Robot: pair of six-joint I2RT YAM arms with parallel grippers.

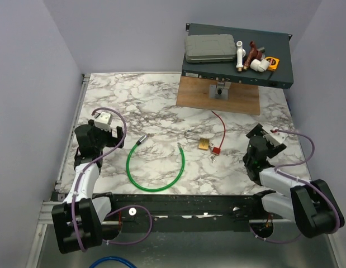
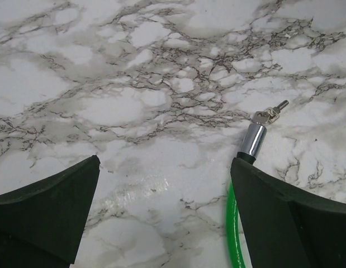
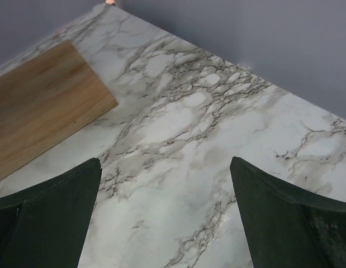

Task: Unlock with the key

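The key [image 1: 216, 149] lies touching the right side of the brass padlock [image 1: 204, 144]. The left gripper [image 2: 165, 161] and right gripper [image 3: 165, 161] flank the padlock well apart, jaws spread and empty, probably leaving either arm a free approach.

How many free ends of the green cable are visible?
2. One end is at the green cable's upper left in the top view; the other end upper right, toward the brass padlock.

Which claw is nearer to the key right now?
Right. The right claw hangs open to the right of the key; the left claw, also open, is much farther off to its left, beyond the green cable.
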